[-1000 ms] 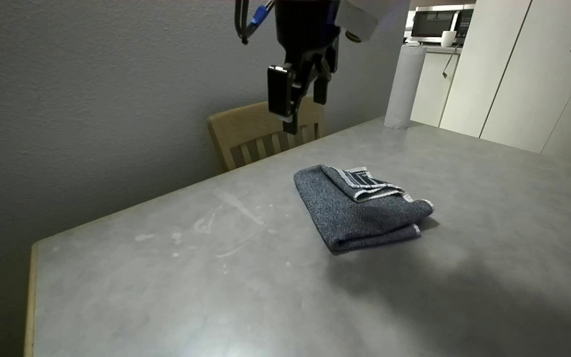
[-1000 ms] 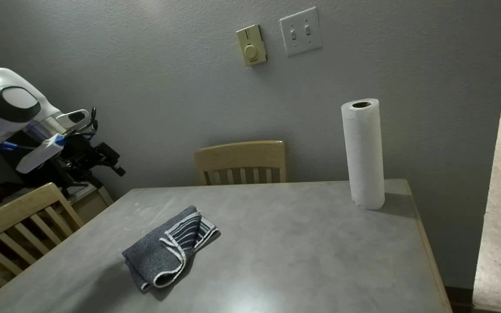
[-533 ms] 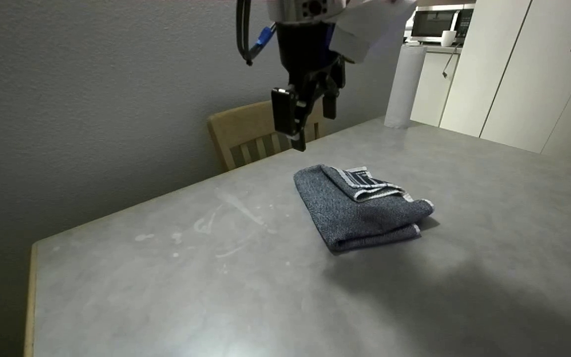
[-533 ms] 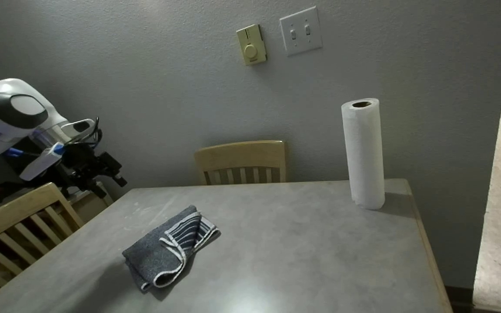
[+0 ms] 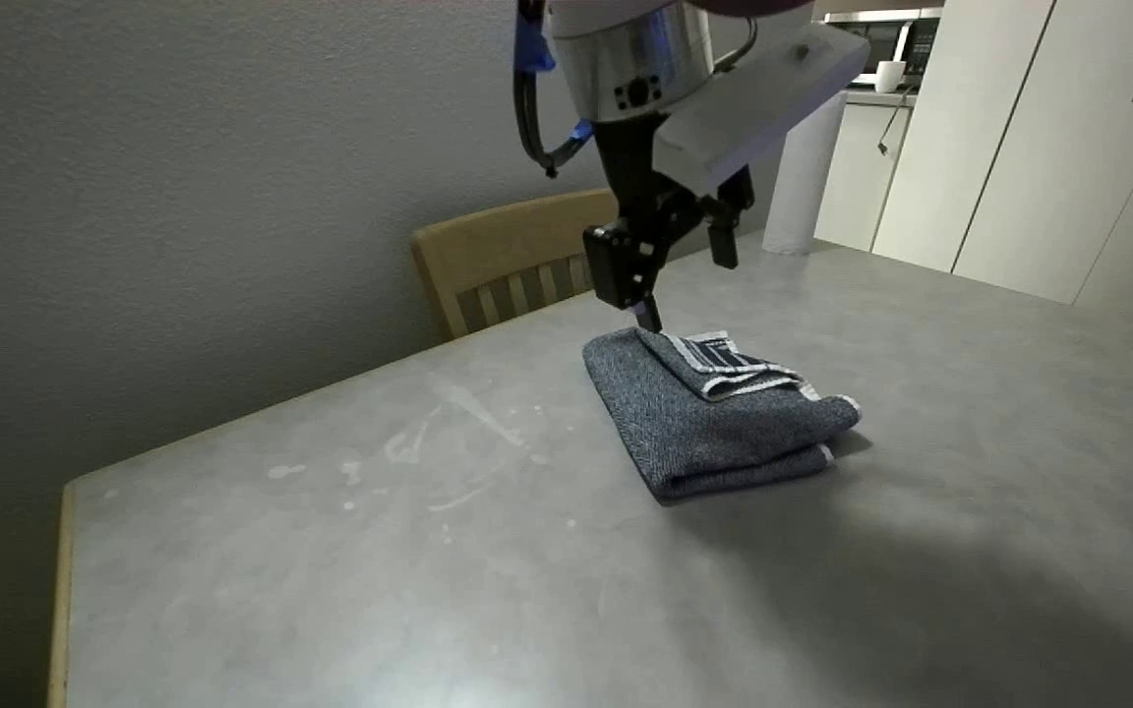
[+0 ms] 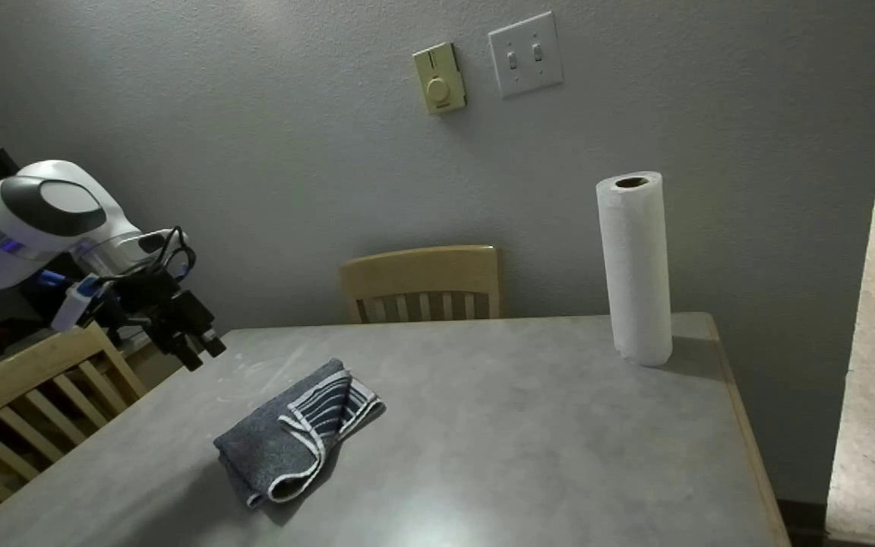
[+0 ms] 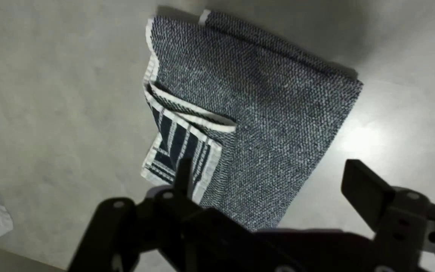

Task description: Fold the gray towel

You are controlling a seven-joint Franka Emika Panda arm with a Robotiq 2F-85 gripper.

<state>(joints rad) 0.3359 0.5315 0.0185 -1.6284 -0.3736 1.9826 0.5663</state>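
In an exterior view the end effector (image 5: 686, 291) is now shifted toward four o'clock, lower and nearer the gray towel (image 5: 724, 433) than a second ago; the microwave (image 5: 889, 41) and paper roll (image 5: 805, 187), uncovered then, are partly hidden by the arm (image 5: 670, 54). The arm's dark-banded joint (image 6: 65, 196) is likewise carried toward four o'clock in an exterior view.

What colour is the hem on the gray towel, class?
White. The hem of the gray towel shows best in the wrist view.
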